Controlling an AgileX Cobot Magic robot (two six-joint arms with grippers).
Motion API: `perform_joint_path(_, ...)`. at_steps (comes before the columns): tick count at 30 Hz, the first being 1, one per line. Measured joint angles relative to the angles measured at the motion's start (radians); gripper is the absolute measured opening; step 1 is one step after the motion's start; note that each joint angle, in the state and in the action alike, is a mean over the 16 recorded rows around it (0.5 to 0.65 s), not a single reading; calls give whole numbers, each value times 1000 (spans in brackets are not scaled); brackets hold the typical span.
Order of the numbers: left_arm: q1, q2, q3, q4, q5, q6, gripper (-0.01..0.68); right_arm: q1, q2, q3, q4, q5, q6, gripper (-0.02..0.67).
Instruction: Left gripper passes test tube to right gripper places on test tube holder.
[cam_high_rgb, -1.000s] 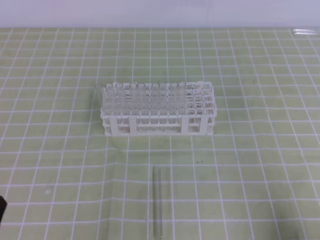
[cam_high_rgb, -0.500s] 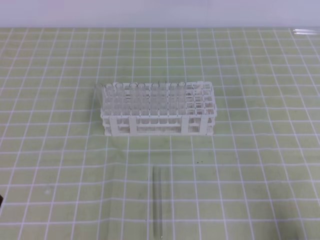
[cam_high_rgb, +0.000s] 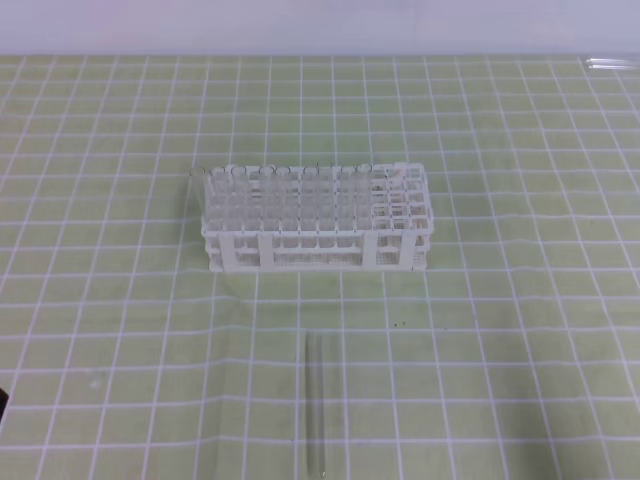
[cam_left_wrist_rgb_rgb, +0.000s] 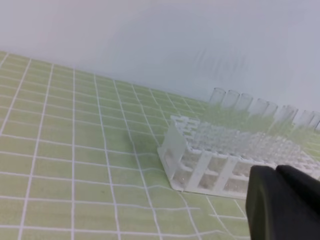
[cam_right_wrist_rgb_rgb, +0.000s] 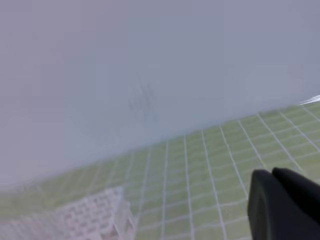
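A thin, clear glass test tube (cam_high_rgb: 316, 408) with a rounded end lies flat on the counter (cam_high_rgb: 520, 300), close to the near edge and about midway along it, its length running toward the far edge. The counter wears a pale green mat ruled with white grid lines. Beyond the tube and well apart from it, near the middle of the counter, stands the test tube holder (cam_high_rgb: 318, 232), a white plastic rack of tiered square-holed grids. Clear tubes (cam_left_wrist_rgb_rgb: 260, 107) fill most of one row of its holes; those at its right end stay open. The left end effector (cam_left_wrist_rgb_rgb: 282, 202), matte black, has its fingers together, holding nothing. The right end effector (cam_right_wrist_rgb_rgb: 282, 205) is likewise closed and bare. Since a second ago, a dark shape at the lower left corner of the high view has slipped mostly out of sight; tube and rack are unmoved.
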Motion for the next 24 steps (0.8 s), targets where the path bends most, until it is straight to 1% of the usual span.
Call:
perform_joint_path(6, 0, 8, -4, -15, -8, -11, -2, 0, 0, 0, 116, -122, 1, -16)
perform_joint_path(12, 0, 20, -7, -23, -13, -32, -2, 0, 0, -4, 168, -140, 3, -16)
perform_joint_path(18, 0, 103, -25, -31, -2, -60, -2, 0, 20, -54, 183, -46, 4, -16)
perform_joint_path(24, 0, 306, -120, -42, 39, -85, -2, 0, 114, -176, 163, 137, 6, -16)
